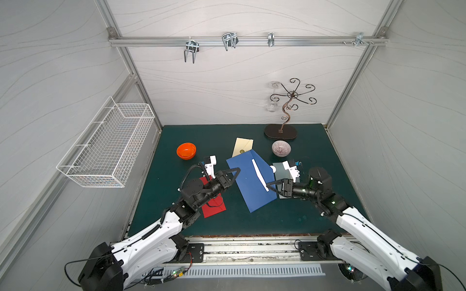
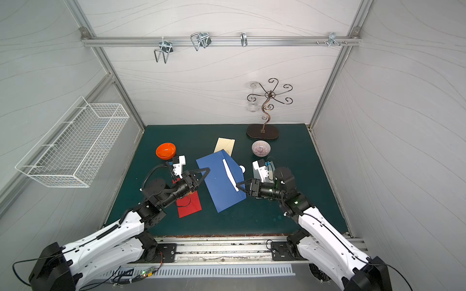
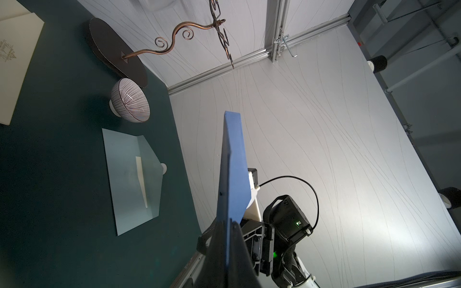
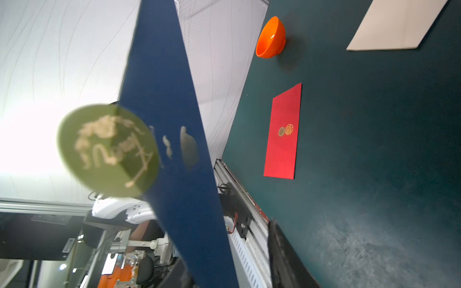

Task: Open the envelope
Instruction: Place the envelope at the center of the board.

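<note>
While left fingers (image 3: pixel 214 251) pinch the stiff, flat blue envelope (image 1: pixel 248 186), right fingers (image 4: pixel 284 254) straddle its edge, part-open.

Round seal (image 4: pixel 107 149) blurred, red envelope (image 1: pixel 210 210) half under left arm (image 1: pixel 196 191), cream envelope (image 4: pixel 396 22) cropped

The walls (image 1: pixel 227 88) are pale grey with thin wavy lines. Silver metal posts (image 1: pixel 133 75) run up the corners. A silver rail (image 1: pixel 252 41) with metal hooks (image 1: pixel 193 46) goes across the back wall. A white wire basket (image 1: pixel 108 148) hangs on the side wall. The desk (image 1: pixel 252 221) is dark green.
</note>
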`<state>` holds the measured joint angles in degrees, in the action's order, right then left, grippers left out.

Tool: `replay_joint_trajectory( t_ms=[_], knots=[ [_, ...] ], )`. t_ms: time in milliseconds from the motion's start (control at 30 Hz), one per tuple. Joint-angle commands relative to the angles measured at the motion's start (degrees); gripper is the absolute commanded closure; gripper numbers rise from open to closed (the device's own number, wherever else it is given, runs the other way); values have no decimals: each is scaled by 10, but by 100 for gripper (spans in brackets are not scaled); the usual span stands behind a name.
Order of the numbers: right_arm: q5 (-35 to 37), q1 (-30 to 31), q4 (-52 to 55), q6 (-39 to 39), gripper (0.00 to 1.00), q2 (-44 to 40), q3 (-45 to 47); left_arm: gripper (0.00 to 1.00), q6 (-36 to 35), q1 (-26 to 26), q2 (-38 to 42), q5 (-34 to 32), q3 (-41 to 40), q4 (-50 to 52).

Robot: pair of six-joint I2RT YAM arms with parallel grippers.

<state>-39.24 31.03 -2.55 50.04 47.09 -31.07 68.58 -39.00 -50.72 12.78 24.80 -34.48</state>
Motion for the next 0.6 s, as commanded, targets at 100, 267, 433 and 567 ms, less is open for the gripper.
replay_joint_trajectory(
  t_ms=[100, 267, 433, 567],
  knots=[
    [-26, -10, -34, 8, 76, 2, 5, 100, 2, 3, 4, 14, 14, -34],
    [-27, -10, -22, -7, 80, -6, -1, 100, -7, 3, -2, 27, 24, -21],
    [-13, -10, 17, -36, 91, -18, -13, 100, -10, 3, -3, 28, 26, -4],
    [-13, -10, 42, -55, 100, -17, -25, 100, -15, 2, -7, 30, 32, 13]
  ],
)
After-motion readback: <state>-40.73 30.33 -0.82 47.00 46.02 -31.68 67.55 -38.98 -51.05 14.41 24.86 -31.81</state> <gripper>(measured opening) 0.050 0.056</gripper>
